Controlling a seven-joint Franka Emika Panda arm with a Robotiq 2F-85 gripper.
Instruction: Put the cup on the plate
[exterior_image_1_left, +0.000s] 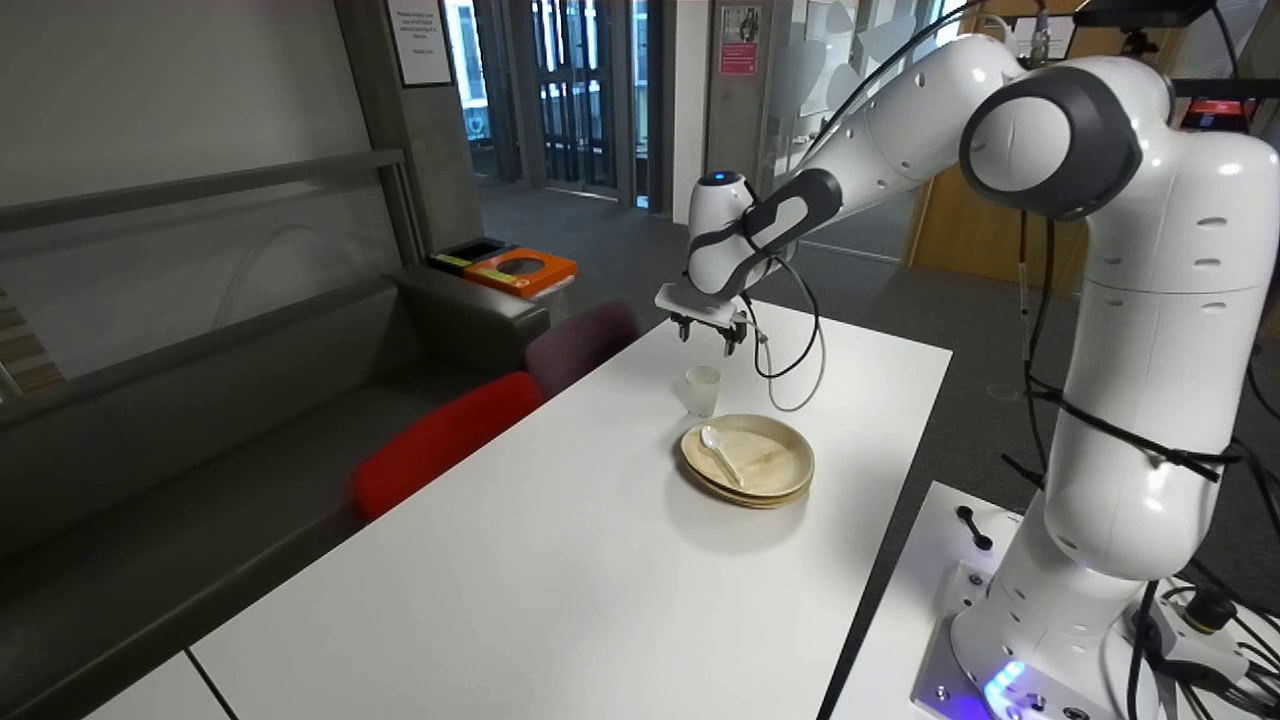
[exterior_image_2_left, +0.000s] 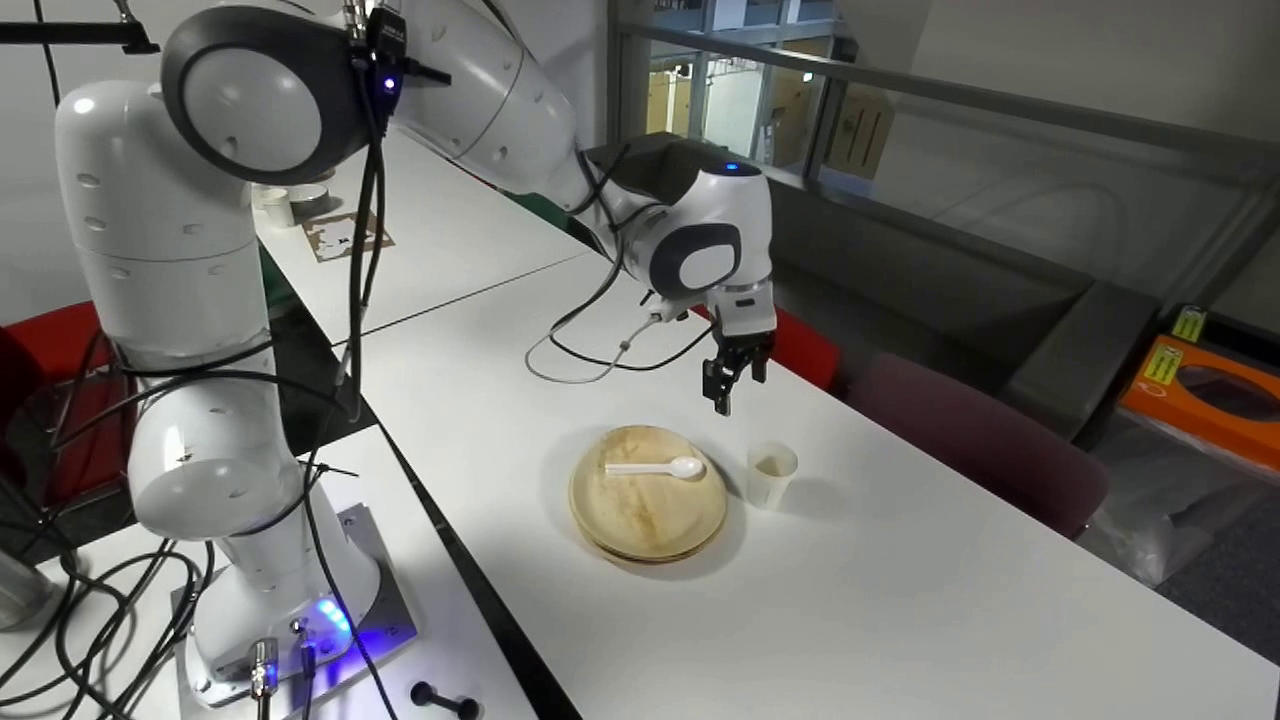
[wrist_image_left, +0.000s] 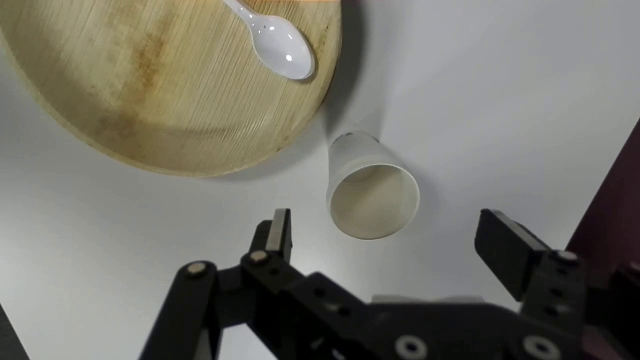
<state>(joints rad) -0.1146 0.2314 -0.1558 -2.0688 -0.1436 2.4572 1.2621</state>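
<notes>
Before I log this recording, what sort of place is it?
Probably an office lounge or shared workspace: a dark sofa runs alongside the white table, with a red chair between, and a posted notice beyond.

A dark sofa (exterior_image_1_left: 215, 400) is set along a grey wall (exterior_image_1_left: 170, 100) — between it and a white table (exterior_image_1_left: 540, 590), a red chair (exterior_image_1_left: 450, 430) and a maroon chair (exterior_image_1_left: 585, 342) are placed — and grey floor (exterior_image_1_left: 610, 240) is seen beyond.
</notes>
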